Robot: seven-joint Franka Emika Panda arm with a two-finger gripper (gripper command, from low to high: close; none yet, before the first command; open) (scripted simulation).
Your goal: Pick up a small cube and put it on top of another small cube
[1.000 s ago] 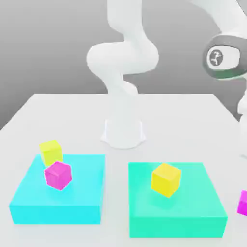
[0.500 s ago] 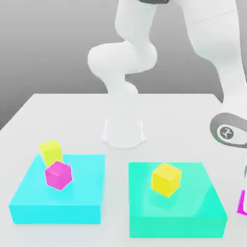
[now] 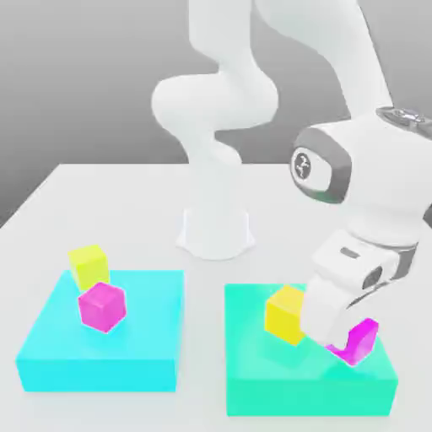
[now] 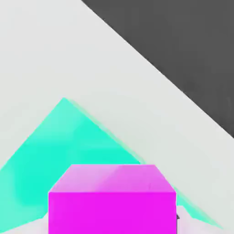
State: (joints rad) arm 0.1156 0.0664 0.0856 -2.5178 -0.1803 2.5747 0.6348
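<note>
One small magenta cube point(image 3: 363, 339) sits between the fingers of my gripper point(image 3: 346, 336), which is shut on it, over the right part of the green platform point(image 3: 278, 380). In the hand view this cube point(image 4: 112, 201) is right at the hand, with the green platform point(image 4: 59, 151) beyond it. The other small magenta cube point(image 3: 102, 305) rests on the cyan platform point(image 3: 143, 354) at the exterior view's left, far from the gripper.
A yellow cube point(image 3: 283, 314) stands on the green platform just left of the held cube. A second yellow cube point(image 3: 89, 266) sits at the back corner of the cyan platform. The arm's white base point(image 3: 215, 232) stands behind, on the white table point(image 3: 126, 202).
The hand came in from the exterior view's right, shut on the magenta cube that lay on the table at the right edge, and carried it over the green platform.
</note>
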